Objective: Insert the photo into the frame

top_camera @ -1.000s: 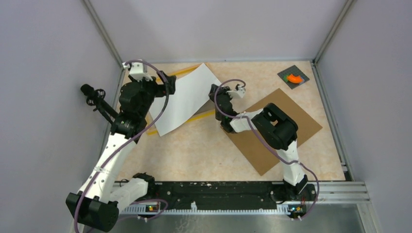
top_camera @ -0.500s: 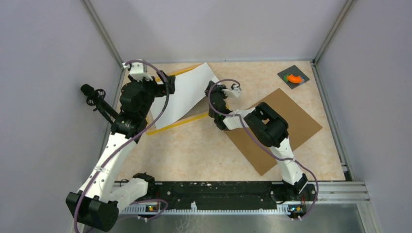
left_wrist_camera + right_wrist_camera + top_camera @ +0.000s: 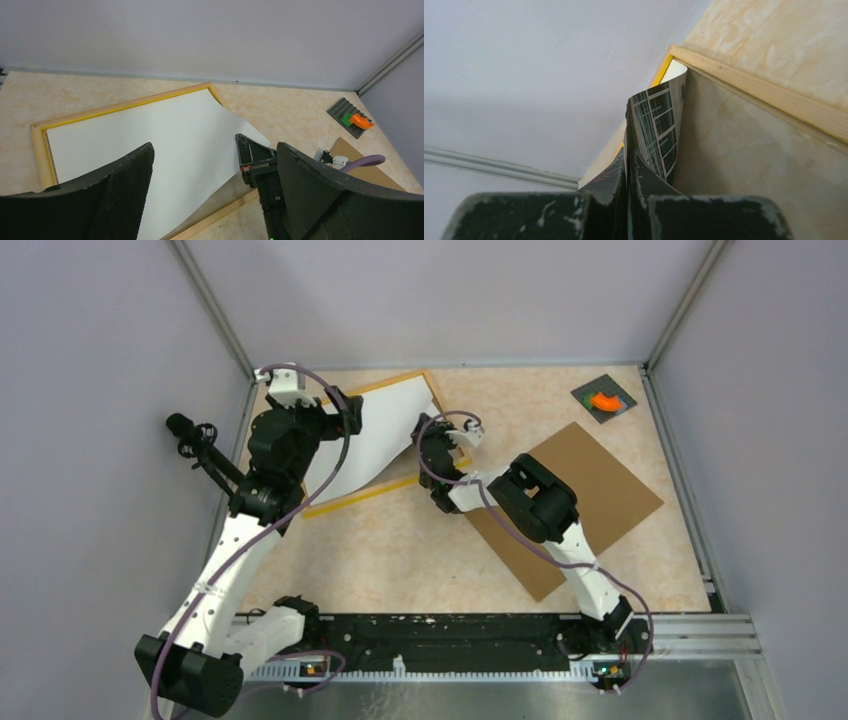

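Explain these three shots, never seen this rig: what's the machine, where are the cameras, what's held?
Two robot arms, left and right, are bolted at the near edge of a beige table. One picture looks down from above; the other two come from cameras on each wrist. On the table lie a thin yellow-orange rectangular picture frame, a plain brown backing board and a small grey studded plate with an orange piece. The right claw pinches one edge of the paper photo print, which lies white back up over the frame, that edge curled up. The left claw hangs open above it.

Overhead, two wrist views; shared frame (image 3: 125, 105)
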Available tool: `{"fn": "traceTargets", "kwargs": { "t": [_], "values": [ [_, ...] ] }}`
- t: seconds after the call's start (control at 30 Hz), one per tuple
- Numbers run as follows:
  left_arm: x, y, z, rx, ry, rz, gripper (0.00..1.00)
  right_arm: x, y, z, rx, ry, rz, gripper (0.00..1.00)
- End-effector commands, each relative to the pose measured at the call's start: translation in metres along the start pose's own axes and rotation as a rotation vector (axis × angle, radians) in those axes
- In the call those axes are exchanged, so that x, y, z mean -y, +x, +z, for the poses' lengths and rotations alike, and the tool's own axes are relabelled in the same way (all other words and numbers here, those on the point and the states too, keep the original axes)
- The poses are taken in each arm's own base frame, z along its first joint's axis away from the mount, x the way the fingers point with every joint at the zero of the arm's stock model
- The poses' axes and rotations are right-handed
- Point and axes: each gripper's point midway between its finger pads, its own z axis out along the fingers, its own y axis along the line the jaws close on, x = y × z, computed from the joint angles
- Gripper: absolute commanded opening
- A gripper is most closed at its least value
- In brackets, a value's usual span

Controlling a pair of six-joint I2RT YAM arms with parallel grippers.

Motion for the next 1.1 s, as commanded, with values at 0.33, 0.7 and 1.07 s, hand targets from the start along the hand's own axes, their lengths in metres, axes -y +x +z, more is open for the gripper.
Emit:
{"fn": "traceTargets", "kwargs": {
  "t": [0.33,0.7,1.07],
  "values": [
    [0.005,-0.017,-0.002,0.054,0.013,0.009,0.95,-0.015,0.014,-0.015,-0.061,-0.096,0.070,0.00],
    [0.004,-0.016,-0.003,0.054,0.014,0.015,0.95,-0.006,0.015,-0.019,-0.115,-0.002,-0.084,0.53],
    [0.005,-0.017,-0.007,0.066,0.020,0.023,0.95,0.041,-0.017,-0.043,-0.493,0.295,-0.689,0.99]
  ]
}}
